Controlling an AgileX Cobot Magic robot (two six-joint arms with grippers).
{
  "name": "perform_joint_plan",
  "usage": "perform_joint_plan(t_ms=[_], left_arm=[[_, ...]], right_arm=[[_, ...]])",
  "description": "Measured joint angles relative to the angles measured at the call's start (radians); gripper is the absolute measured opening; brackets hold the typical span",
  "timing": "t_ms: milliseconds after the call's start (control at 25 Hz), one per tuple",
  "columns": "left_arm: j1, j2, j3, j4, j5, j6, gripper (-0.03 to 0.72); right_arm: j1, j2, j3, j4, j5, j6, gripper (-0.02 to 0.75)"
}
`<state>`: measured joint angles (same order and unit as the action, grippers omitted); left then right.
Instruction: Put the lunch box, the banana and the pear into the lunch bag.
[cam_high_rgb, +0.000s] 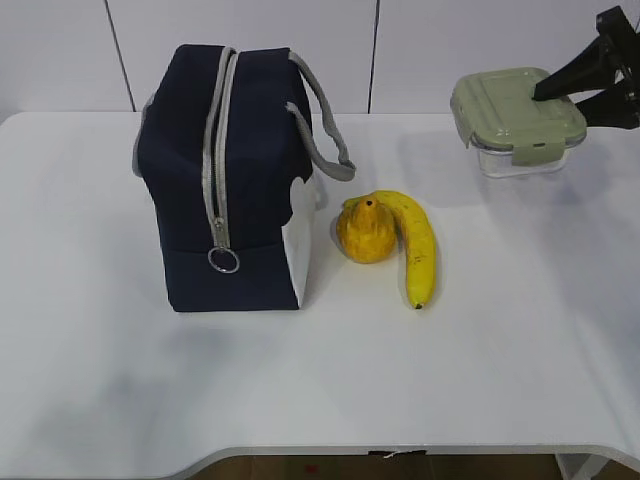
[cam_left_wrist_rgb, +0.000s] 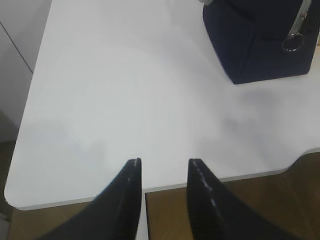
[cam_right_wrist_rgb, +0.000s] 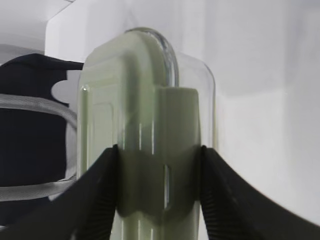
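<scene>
The lunch box (cam_high_rgb: 518, 118), clear with a pale green lid, is at the far right of the white table (cam_high_rgb: 500, 360), clamped between the fingers of the right gripper (cam_right_wrist_rgb: 159, 172), which reaches in from the right edge. The pear (cam_high_rgb: 366, 231) sits near the table's middle, with the banana (cam_high_rgb: 414, 243) curving around its right side and touching it. Just left of the pear stands the navy lunch bag (cam_high_rgb: 225, 180), upright, its grey zipper (cam_high_rgb: 213, 150) open and the ring pull (cam_high_rgb: 223, 260) hanging low. The left gripper (cam_left_wrist_rgb: 164, 170) hovers over the table's near left edge, fingers apart, holding nothing.
</scene>
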<state>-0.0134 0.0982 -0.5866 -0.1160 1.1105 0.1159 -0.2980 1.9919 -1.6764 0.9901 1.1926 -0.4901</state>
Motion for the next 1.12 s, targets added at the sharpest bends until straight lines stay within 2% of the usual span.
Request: perform_joint_plan(t_ms=[160,520,920,1120], left_arm=[[0.0,0.07,-0.065,-0.042,-0.004,0.0,0.238],[0.0,0.277,-0.186,-0.189,-0.012,0.0,0.239],[0.0,0.566,-0.188,-0.287,-0.081,0.038,0.241],[0.0,0.71,-0.188,-0.425,-0.123,0.126,0.251]], right_arm=[[0.029,-0.031,0.0,0.02,0.005,0.01,0.37],[0.07,-0.086,0.0,0.153,0.014,0.023,0.37],[0.142,-0.13,0.0,0.259,0.014,0.027,0.37],[0.209,-0.13,0.0,0.315,0.015,0.027,0.37]])
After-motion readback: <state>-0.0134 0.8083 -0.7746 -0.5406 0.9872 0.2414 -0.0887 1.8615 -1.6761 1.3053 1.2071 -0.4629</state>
